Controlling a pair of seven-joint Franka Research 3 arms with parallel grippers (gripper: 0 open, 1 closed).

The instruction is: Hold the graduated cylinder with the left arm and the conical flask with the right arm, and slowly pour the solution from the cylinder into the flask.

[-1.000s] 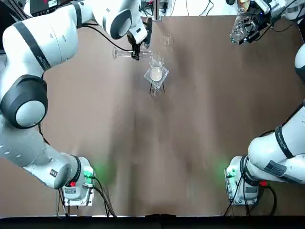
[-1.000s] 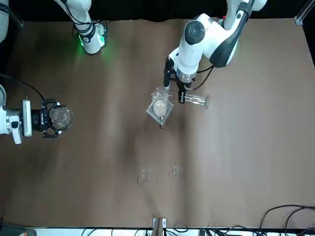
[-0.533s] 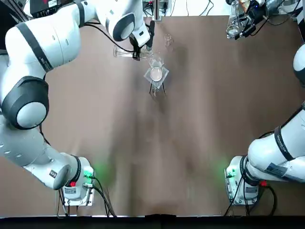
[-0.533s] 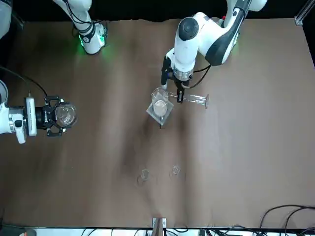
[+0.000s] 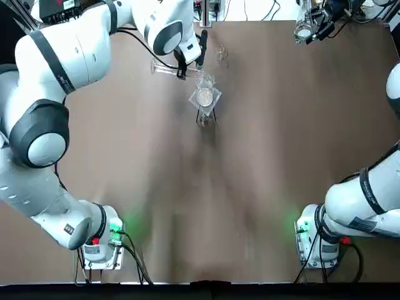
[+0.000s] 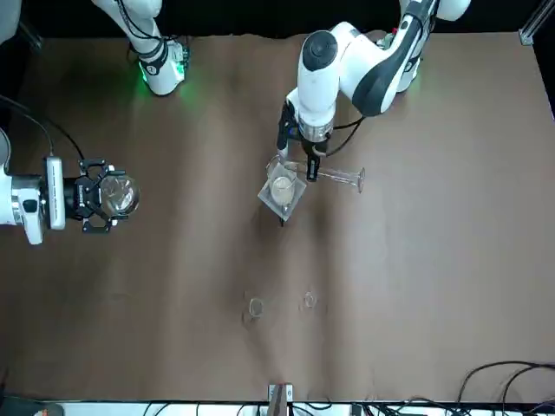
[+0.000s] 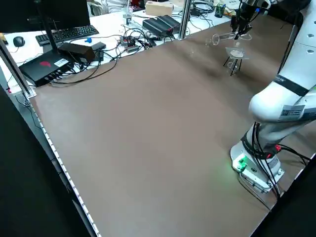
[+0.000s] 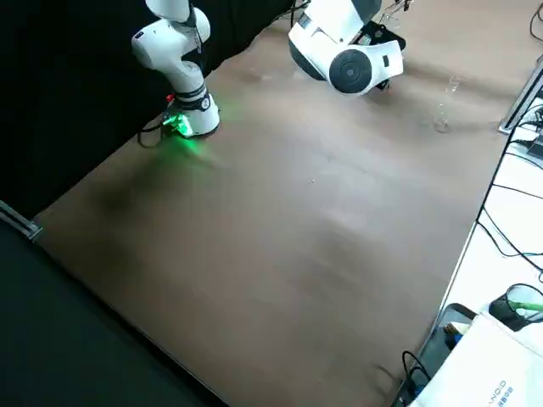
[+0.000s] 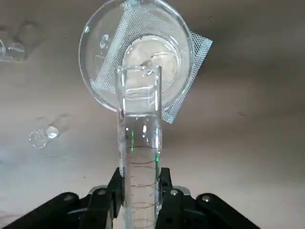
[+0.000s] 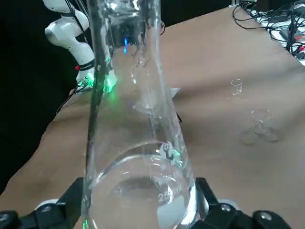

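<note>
While both vessels are gripped, no pour into the flask is happening yet. On the worktop (image 5: 250,162), the left arm (image 5: 56,81) is reaching to about 12 o'clock in the top view, its left gripper (image 5: 189,57) clamping the graduated cylinder (image 5: 172,70) roughly horizontal, mouth over the beaker (image 5: 205,95) on its mesh stand. The right arm (image 5: 365,200) is stretching to about 1 o'clock at the far edge, the right gripper (image 6: 82,195) closed on the conical flask (image 6: 117,196), well apart from the cylinder. The wrist view is showing clear liquid in the tube (image 9: 139,157). Remaining, as I judge: bringing flask and cylinder mouth together, then tilting slowly. Two small vials (image 6: 253,307) are sitting unused toward the camera in the front view.
</note>
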